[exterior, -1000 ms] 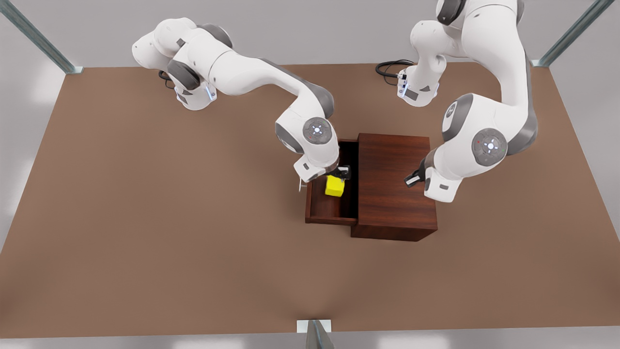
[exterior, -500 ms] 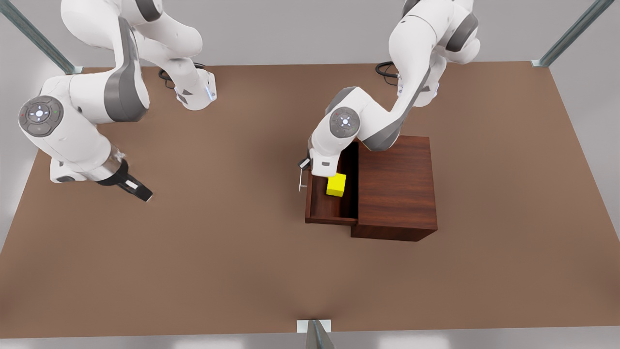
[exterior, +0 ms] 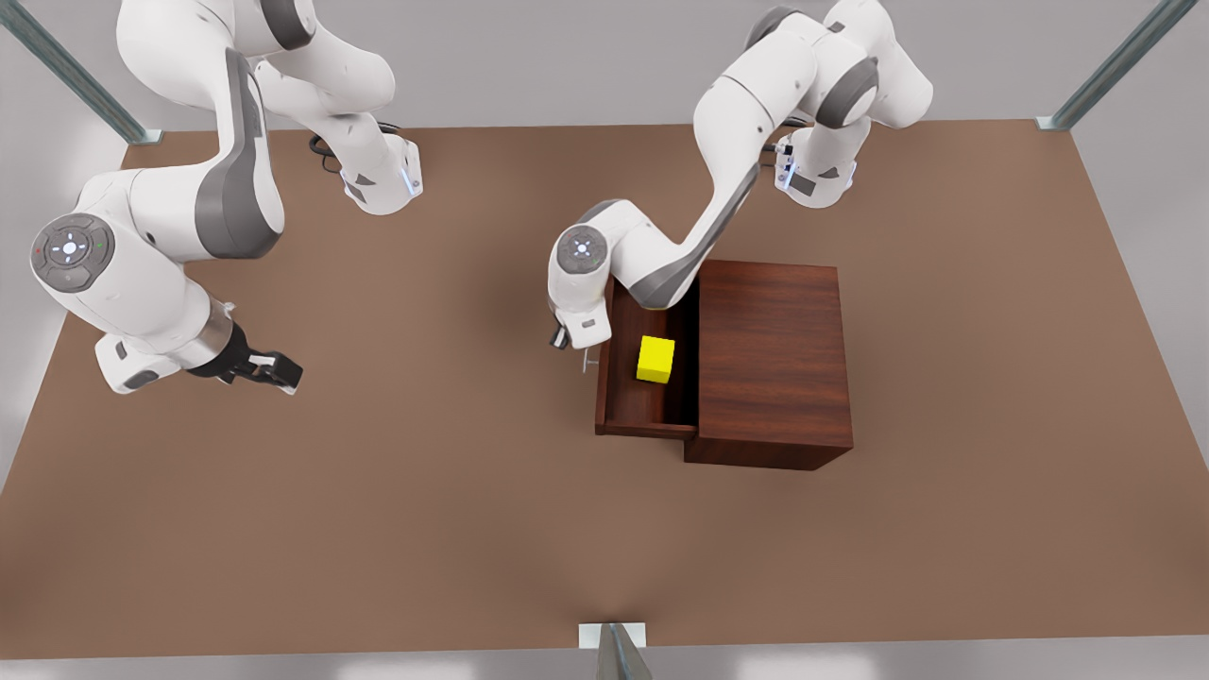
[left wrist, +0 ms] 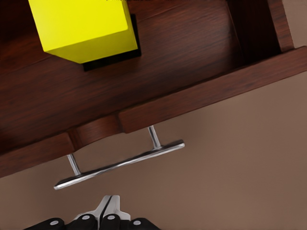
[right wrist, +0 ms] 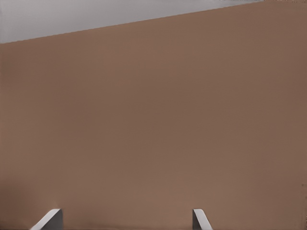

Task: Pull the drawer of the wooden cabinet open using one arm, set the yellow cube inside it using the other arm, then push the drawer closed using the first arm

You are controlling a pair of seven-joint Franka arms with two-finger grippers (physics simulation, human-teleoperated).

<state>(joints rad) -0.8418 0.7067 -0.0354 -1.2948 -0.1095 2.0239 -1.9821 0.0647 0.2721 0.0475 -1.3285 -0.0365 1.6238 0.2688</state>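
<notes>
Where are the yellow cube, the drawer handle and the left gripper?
yellow cube (exterior: 655,359), front view, top face.
drawer handle (left wrist: 120,164), left wrist view, middle of the silver bar.
left gripper (left wrist: 110,207), left wrist view, fingertips shut together.

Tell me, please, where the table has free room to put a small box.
Free: the wide tabletop strip along the front view's lower edge, past the wooden cabinet, and the middle between the open right tool and the drawer. Crowded: the drawer's front, where the shut left tool faces its handle, and the yellow cube inside.
</notes>
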